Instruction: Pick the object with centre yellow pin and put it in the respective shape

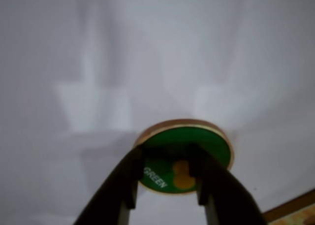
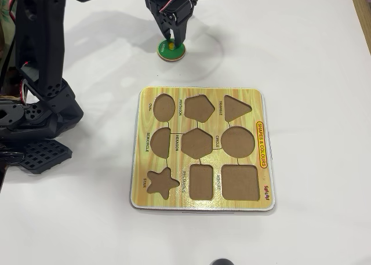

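A round green piece [image 1: 214,142] marked GREEN, with a yellow centre pin [image 1: 182,176], lies flat on the white table. In the overhead view the piece [image 2: 177,54] sits above the puzzle board [image 2: 200,93], apart from it. My gripper [image 1: 167,156] is lowered over the piece, its dark fingers standing on either side of the pin; the right finger is close to the pin and a gap shows on the left. In the overhead view the pin shows between the gripper's fingers. The board's round recess [image 2: 239,142] is empty.
The wooden board holds several empty shape recesses: oval, pentagon, triangle, semicircle, hexagon, star, rectangle, square. Its corner shows in the wrist view [image 1: 295,212]. The black arm base [image 2: 40,111] fills the left side. A dark object [image 2: 221,261] sits at the bottom edge.
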You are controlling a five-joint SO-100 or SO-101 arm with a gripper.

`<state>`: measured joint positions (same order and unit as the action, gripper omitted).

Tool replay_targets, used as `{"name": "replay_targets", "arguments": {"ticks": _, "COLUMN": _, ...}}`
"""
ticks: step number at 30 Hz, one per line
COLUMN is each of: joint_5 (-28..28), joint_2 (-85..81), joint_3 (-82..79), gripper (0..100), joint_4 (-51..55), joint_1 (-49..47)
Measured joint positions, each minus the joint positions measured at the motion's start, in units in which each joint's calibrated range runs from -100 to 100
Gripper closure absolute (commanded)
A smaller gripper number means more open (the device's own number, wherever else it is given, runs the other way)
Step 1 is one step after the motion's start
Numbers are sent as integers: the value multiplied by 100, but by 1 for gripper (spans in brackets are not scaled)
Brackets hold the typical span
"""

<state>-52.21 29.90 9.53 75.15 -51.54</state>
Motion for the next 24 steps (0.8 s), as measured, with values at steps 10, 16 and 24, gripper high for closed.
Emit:
{"name": "replay_targets", "arguments": {"ticks": 10, "joint_5": 0, "joint_2": -17, "joint_3": -90, "gripper": 90, "joint_4": 0, "joint_1": 0}}
{"name": "replay_targets", "arguments": {"ticks": 16, "joint_5": 0, "joint_2": -17, "joint_3": -90, "gripper": 90, "joint_4": 0, "joint_1": 0}}
{"name": "replay_targets", "arguments": {"ticks": 24, "joint_5": 21, "joint_2": -17, "joint_3": -261, "gripper": 90, "joint_4": 0, "joint_1": 0}}
